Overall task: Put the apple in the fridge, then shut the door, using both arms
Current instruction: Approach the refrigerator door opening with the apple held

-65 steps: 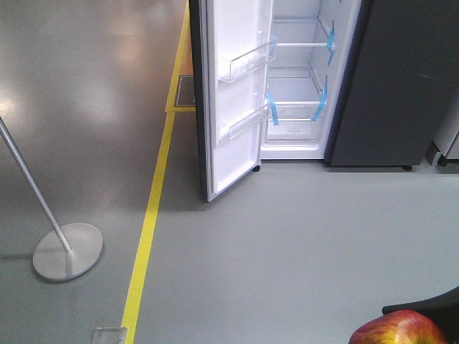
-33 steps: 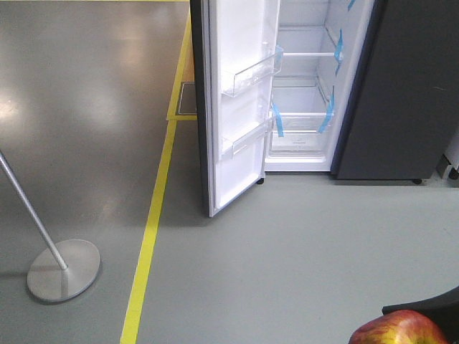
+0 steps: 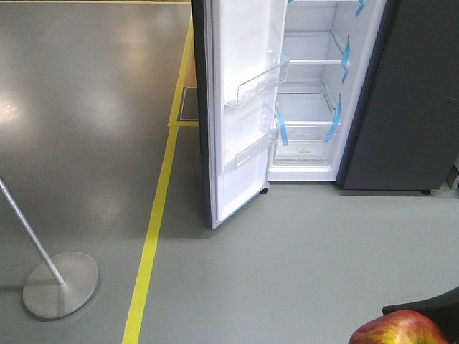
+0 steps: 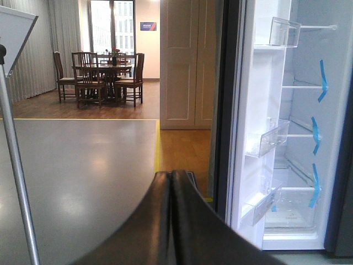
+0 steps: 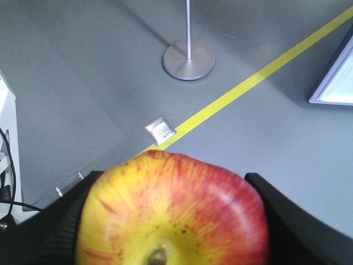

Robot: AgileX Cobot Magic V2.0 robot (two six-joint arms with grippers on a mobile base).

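Observation:
The red and yellow apple (image 5: pixel 174 212) fills the right wrist view, clamped between the black fingers (image 5: pixel 287 221) of my right gripper (image 5: pixel 174 221). The same apple (image 3: pixel 398 330) shows at the bottom right of the front view, well short of the fridge (image 3: pixel 401 93). The fridge stands ahead with its white inside, clear shelves and blue tape (image 3: pixel 346 54) showing. Its door (image 3: pixel 240 115) hangs wide open to the left, clear bins on its lining. In the left wrist view my left gripper (image 4: pixel 171 176) is shut on nothing, pointing just left of the door (image 4: pixel 245 110).
A metal pole on a round base (image 3: pixel 59 284) stands at the left. A yellow floor line (image 3: pixel 150 251) runs toward the fridge. A small metal floor plate (image 5: pixel 160 131) lies by the line. Table and chairs (image 4: pixel 105 77) stand far off.
The fridge and open door have slid down in the front view and look nearer, and the pole base has shifted left. The apple stays held in the right gripper.

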